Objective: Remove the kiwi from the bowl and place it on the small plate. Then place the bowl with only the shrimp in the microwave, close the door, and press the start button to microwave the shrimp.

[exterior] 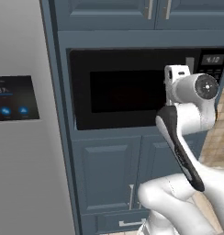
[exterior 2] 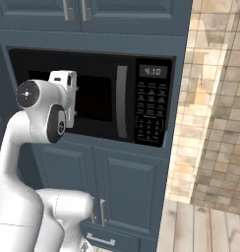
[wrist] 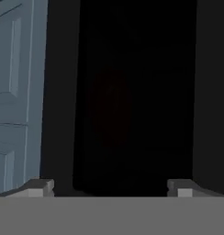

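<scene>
Rising from the lower right in the left base view, the arm [exterior: 187, 137] bends toward the microwave [exterior: 132, 89], its door [exterior: 123, 92] closed. Right base view: handle [exterior 2: 121, 101] beside keypad [exterior 2: 151, 110]. Hand view: gripper [wrist: 109, 186] spread wide, empty, facing the dark window [wrist: 132, 101].

microwave [exterior 2: 92, 96]: we see it built into the cabinetry at the centre of both base views, its door [exterior: 127, 89] shut flat across the front
handle [exterior 2: 121, 101]: upright along the door's right edge, just left of the keypad
keypad [exterior 2: 151, 110]: right end of the microwave, with the display [exterior 2: 152, 71] above it
upper cabinets [exterior 2: 87, 15]: along the top of the frame, directly above the microwave
lower cabinet doors [exterior 2: 112, 189]: directly below the microwave
fridge panel [exterior: 15, 98]: left side of the left base view, left of the cabinetry
tiled wall [exterior 2: 215, 98]: right of the cabinetry in the right base view
gripper [wrist: 111, 188]: we find it in front of the door's window, at the bottom of the hand view
</scene>
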Robot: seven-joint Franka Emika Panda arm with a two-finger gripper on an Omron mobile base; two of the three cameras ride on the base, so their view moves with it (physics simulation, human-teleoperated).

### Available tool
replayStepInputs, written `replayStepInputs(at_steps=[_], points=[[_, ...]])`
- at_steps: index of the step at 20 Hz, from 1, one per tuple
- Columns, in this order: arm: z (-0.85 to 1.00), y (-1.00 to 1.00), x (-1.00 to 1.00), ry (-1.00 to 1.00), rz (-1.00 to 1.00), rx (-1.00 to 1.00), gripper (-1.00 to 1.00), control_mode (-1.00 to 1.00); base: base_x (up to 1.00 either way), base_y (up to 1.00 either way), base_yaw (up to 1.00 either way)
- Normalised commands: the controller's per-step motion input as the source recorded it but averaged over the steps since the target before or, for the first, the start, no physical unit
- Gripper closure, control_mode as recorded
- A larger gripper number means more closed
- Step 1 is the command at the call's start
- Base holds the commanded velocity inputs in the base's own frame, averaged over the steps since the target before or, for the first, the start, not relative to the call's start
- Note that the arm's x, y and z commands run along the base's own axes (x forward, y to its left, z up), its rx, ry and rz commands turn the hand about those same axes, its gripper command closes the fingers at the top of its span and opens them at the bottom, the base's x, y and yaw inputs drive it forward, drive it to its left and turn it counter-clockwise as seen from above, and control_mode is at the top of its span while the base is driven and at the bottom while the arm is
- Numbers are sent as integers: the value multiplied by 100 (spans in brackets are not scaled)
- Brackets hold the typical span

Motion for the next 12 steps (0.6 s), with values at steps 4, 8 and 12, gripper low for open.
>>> replayStepInputs(at_steps=[4, 8, 12], points=[[-10, -64, -100, -7, 11, 27, -100, -100, 0, 0, 0], [-42, -93, -100, -15, 10, 37, -100, -100, 0, 0, 0], [-49, -95, -80, -14, 3, 29, -100, -100, 0, 0, 0]])
